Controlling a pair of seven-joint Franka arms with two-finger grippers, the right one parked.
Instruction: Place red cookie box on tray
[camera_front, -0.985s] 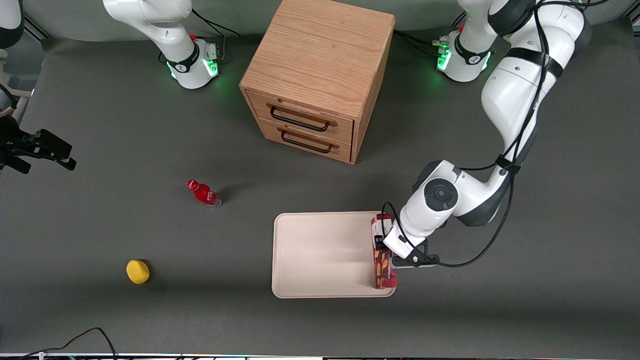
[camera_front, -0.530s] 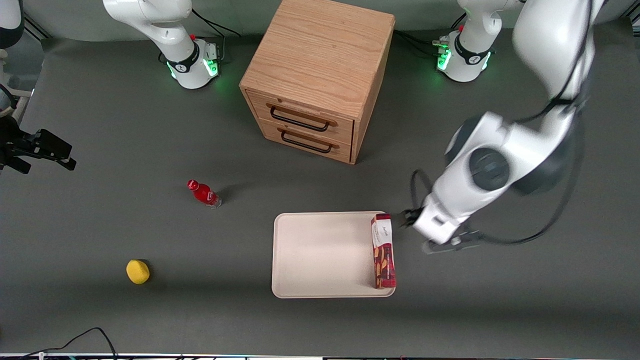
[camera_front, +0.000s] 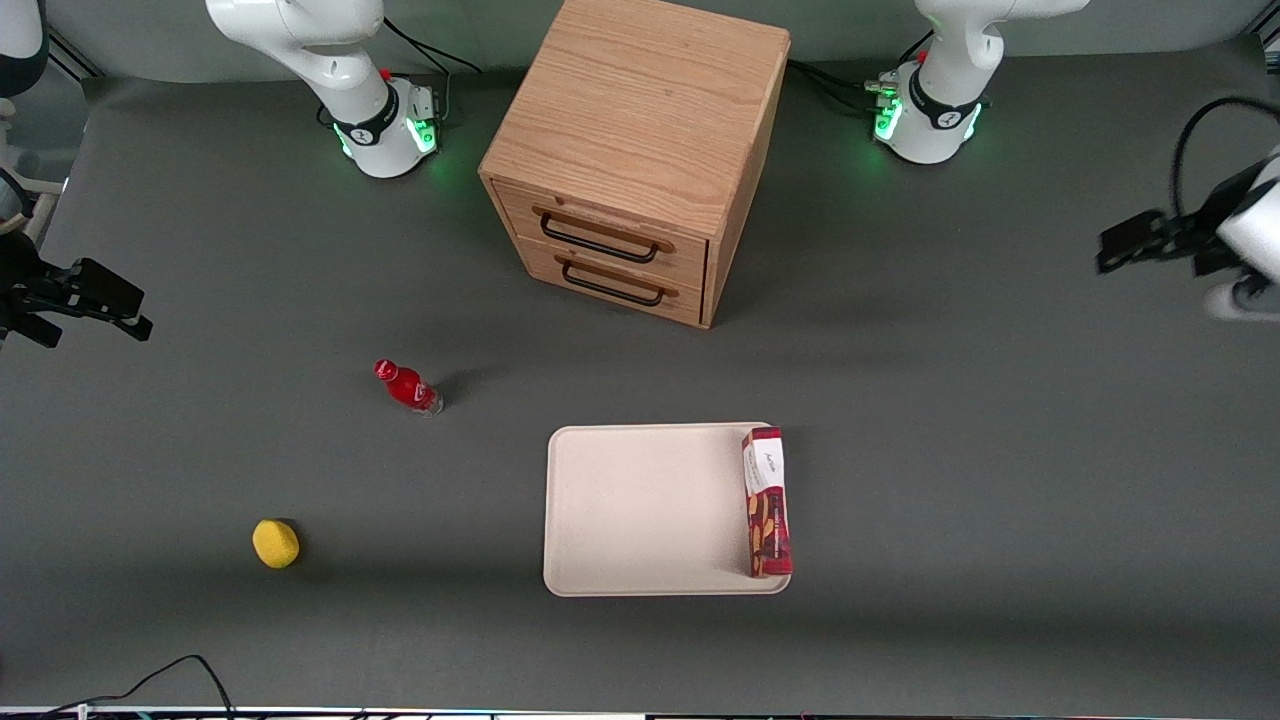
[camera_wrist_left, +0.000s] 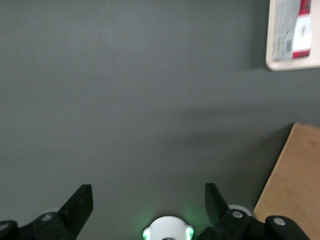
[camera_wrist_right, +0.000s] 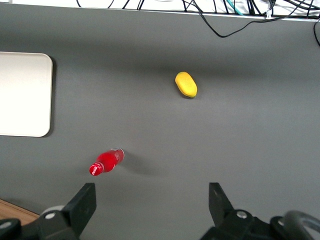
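Note:
The red cookie box (camera_front: 767, 502) lies flat on the cream-white tray (camera_front: 640, 510), along the tray's edge toward the working arm's end, with its white label end pointing toward the cabinet. Nothing holds it. The left gripper (camera_front: 1125, 242) hangs high above the table at the working arm's end, well away from box and tray. In the left wrist view the gripper (camera_wrist_left: 148, 202) is open and empty over bare table, and the box's end (camera_wrist_left: 295, 27) and a tray corner (camera_wrist_left: 272, 64) show. The right wrist view shows part of the tray (camera_wrist_right: 25, 95).
A wooden two-drawer cabinet (camera_front: 640, 150) stands farther from the front camera than the tray. A small red bottle (camera_front: 407, 387) and a yellow fruit-like object (camera_front: 275, 543) lie toward the parked arm's end. Cables (camera_front: 170, 675) trail along the near table edge.
The left gripper has let go of the box, risen and swung away toward the working arm's end. The box has stayed on the tray.

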